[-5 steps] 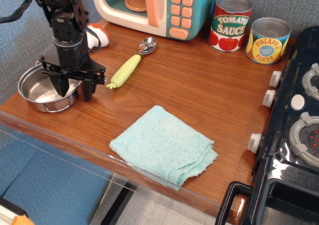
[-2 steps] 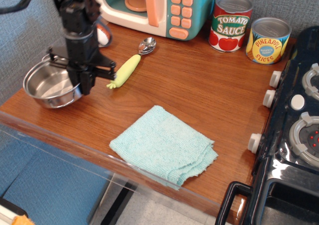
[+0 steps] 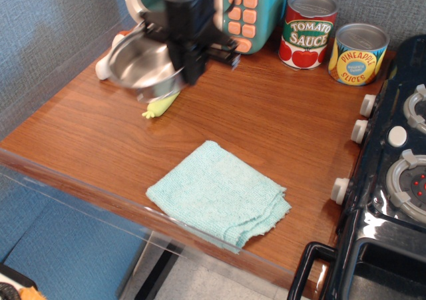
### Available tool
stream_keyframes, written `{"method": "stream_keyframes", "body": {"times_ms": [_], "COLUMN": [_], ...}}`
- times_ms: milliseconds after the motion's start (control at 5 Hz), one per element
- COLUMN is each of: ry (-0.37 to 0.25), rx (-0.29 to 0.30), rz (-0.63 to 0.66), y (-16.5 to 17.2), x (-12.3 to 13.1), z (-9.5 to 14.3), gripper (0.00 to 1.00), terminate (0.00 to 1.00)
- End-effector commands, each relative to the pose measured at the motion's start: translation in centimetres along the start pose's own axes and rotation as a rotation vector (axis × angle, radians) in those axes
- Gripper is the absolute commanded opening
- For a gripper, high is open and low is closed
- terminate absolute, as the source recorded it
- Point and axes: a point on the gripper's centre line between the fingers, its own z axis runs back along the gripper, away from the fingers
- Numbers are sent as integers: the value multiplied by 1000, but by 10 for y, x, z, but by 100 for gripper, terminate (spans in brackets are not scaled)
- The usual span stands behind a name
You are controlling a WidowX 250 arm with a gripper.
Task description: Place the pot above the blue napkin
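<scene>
Steel caught the light where we held the pot (image 3: 141, 66) up off the bench near the far left corner, in front of the toy microwave (image 3: 229, 7). Our gripper (image 3: 192, 64) was clenched on the pot's right rim, and the pot hung tilted from that one-sided hold, its open mouth turned partly toward the camera. We carried it high, we judge, so that it would pass over the yellow-handled spoon (image 3: 160, 105), whose tip showed just beneath it. The blue napkin (image 3: 219, 195) lay flat and bare at the near edge, well apart from the pot, so the placing itself was not yet done. The tomato sauce can (image 3: 307, 30) and the pineapple can (image 3: 357, 53) stood along the far edge, clear of our likely route.
</scene>
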Motion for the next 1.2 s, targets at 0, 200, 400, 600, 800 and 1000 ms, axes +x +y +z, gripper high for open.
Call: {"method": "stream_keyframes", "body": {"times_ms": [0, 200, 400, 600, 800, 1000], "ry": [-25, 29, 85, 96, 65, 34], "rx": [-86, -103, -91, -96, -96, -98], "rz": [-127, -169, -211, -267, -260, -248], "y": [-87, -109, -124, -129, -129, -125], "x": [50, 45, 28, 26, 31, 38], "z": [-20, -42, -56, -61, -48, -25], "gripper": [0, 0, 0, 100, 100, 100], "terminate": [0, 0, 0, 0, 0, 0]}}
